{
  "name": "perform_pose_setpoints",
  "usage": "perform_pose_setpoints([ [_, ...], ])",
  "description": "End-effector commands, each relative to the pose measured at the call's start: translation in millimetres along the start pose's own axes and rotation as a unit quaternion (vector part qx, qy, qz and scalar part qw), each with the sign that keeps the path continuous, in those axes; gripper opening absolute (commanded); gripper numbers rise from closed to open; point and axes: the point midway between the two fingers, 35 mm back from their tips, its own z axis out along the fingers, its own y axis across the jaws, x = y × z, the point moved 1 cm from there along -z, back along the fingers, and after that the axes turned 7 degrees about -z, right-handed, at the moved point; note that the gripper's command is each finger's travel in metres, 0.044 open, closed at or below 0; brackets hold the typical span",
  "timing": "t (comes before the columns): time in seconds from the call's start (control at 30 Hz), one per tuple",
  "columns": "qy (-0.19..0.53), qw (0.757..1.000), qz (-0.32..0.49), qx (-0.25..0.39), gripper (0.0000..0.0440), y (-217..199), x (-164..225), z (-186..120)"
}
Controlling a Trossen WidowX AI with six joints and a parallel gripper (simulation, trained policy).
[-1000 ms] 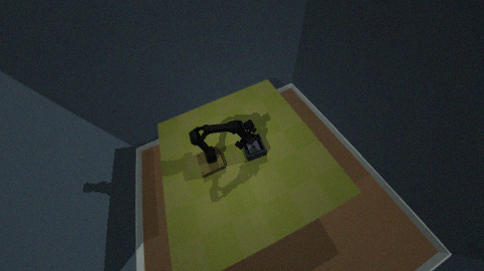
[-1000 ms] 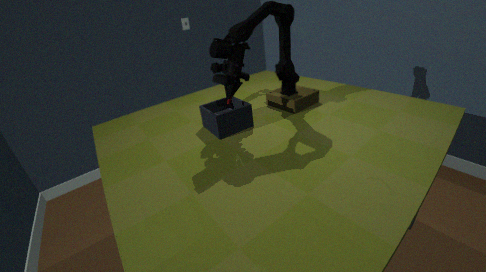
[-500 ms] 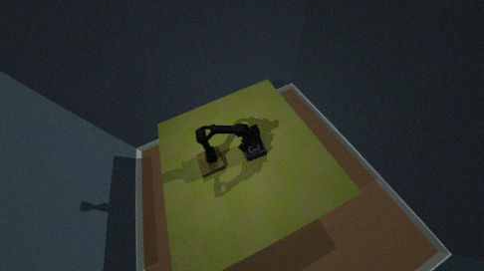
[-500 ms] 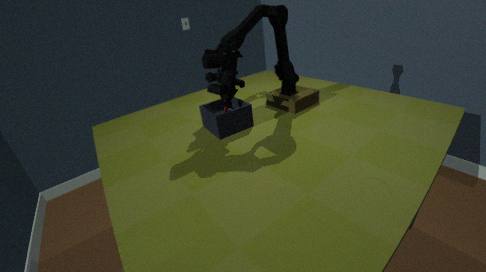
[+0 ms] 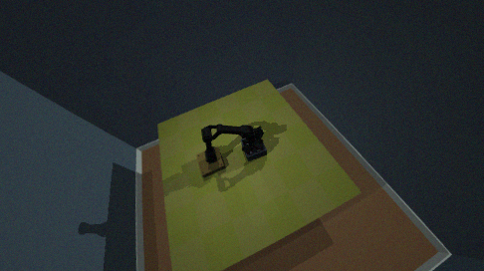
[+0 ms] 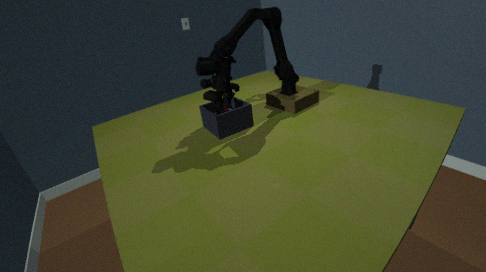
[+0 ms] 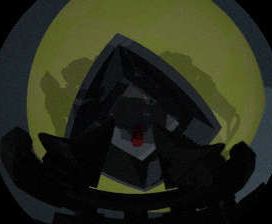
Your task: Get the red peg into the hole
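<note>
The black 2-finger gripper (image 5: 255, 142) (image 6: 226, 104) (image 7: 134, 124) stood about half open, gripping nothing, at the dark blue-grey square box (image 5: 257, 156) (image 6: 235, 122) (image 7: 159, 53). The short red peg (image 6: 225, 109) (image 7: 137, 139) was inside the box; its seating could not be confirmed. Good release required both fingers clear before a straight lift.

Beneath the end effector (image 6: 226, 105) (image 7: 134, 124), the box (image 6: 229, 124) (image 7: 169, 75) is showing a matt, smooth, plastic-looking surface. The red peg (image 7: 137, 137) is looking smooth. The arm (image 6: 239, 29) (image 5: 229, 130) above is looking like dull dark plastic or metal. Its base block (image 6: 295, 104) (image 5: 213, 168) is resembling matt wood, and the checked worktop (image 6: 300, 178) (image 5: 279, 202) is appearing smooth and matt.
</note>
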Motion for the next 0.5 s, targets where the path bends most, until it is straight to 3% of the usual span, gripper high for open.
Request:
perform_pose_setpoints([
  [0.0, -0.008, 1.000, -0.006, -0.002, 0.0318, 6, -13, -1],
  [0.2, -0.018, 1.000, -0.012, -0.003, 0.0440, 13, -32, -2],
  [0.47, -0.052, 0.998, -0.003, -0.017, 0.0440, 18, -62, -7],
])
